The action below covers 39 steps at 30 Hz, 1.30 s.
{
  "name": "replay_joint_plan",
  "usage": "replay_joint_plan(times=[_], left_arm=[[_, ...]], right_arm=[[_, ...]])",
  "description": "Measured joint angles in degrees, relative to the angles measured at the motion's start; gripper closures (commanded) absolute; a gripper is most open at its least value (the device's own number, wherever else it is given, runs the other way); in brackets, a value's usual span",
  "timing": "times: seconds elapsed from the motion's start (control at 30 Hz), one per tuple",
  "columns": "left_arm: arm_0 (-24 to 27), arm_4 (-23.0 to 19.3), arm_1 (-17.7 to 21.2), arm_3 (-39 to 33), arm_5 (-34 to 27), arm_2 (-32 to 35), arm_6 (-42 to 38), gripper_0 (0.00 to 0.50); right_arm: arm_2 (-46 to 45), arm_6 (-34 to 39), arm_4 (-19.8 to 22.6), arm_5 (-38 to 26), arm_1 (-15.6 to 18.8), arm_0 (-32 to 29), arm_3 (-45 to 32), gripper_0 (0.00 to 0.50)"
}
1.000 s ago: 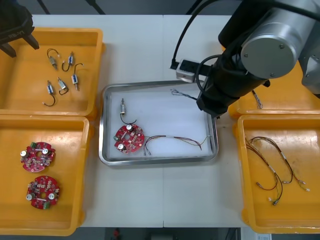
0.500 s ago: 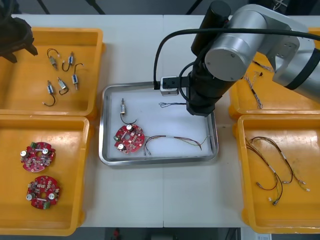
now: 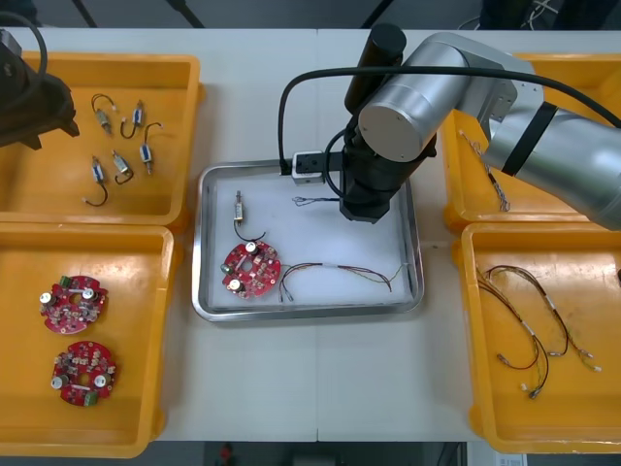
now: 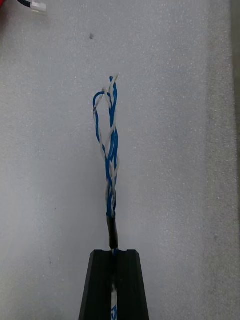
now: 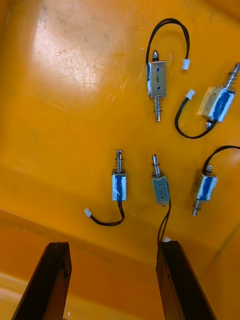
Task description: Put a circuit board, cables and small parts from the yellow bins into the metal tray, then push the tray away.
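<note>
Pale tabletop point(image 3: 310, 379) carries four yellow bins point(image 3: 116, 60) — two at each side — with the metal tray point(image 3: 310, 313) between them, white inside. The right arm reaches over the tray's far half. In the right wrist view, the right gripper point(image 4: 114, 252) has its fingers pressed on the black-sleeved end of a twisted blue and white cable point(image 4: 111, 150), which hangs just above the tray's white floor. The left gripper point(image 5: 112, 246) hovers with its fingers spread over the far-left bin, above the spare small metal parts point(image 5: 159, 185).

Already lying in the tray are a round red circuit board point(image 3: 250, 269), beside it a red and yellow cable point(image 3: 340, 269), and beyond the board a small metal part point(image 3: 238, 209) with a black lead.

Judging by this, the loading is nearly done: the blue and white cable has yet to be let go in the tray, and after that — unless more parts are wanted — the tray remains to be pushed away.
</note>
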State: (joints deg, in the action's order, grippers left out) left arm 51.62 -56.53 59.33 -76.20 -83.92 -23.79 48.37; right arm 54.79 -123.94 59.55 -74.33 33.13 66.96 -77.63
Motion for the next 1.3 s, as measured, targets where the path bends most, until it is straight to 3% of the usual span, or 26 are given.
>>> replay_joint_plan(times=[0.1,0.17,0.27,0.33,0.8,1.0,1.3], left_arm=[[0.0,1.4,0.0,0.0,2.1,-3.3,0.0,0.0],[-0.1,2.1,-0.1,0.0,3.0,-4.5,0.0,0.0],[-0.5,2.7,-0.5,0.1,3.9,-4.7,0.0,0.0],[-0.7,2.7,-0.8,0.8,4.4,-4.7,0.0,0.0],[-0.7,2.9,-5.4,8.5,9.8,-4.7,0.0,0.0],[-0.8,4.5,-6.1,8.7,12.3,-5.8,0.0,0.0],[-0.8,4.9,-6.1,10.1,13.7,-8.6,0.0,0.0]], right_arm=[[0.5,0.0,-0.2,0.4,-0.7,0.0,1.0,0.36],[0.7,0.0,-0.3,1.3,-1.0,0.0,1.0,0.185],[1.3,0.0,-0.3,3.6,-1.1,0.1,1.0,0.048],[1.7,0.0,-0.2,3.8,-1.1,0.1,1.0,0.0],[1.5,0.0,2.9,2.6,-0.7,0.3,0.4,0.0],[-4.8,0.7,5.5,-7.4,0.5,0.4,-1.6,0.0],[-16.5,15.8,4.3,-19.7,1.5,0.2,-4.0,0.0]])
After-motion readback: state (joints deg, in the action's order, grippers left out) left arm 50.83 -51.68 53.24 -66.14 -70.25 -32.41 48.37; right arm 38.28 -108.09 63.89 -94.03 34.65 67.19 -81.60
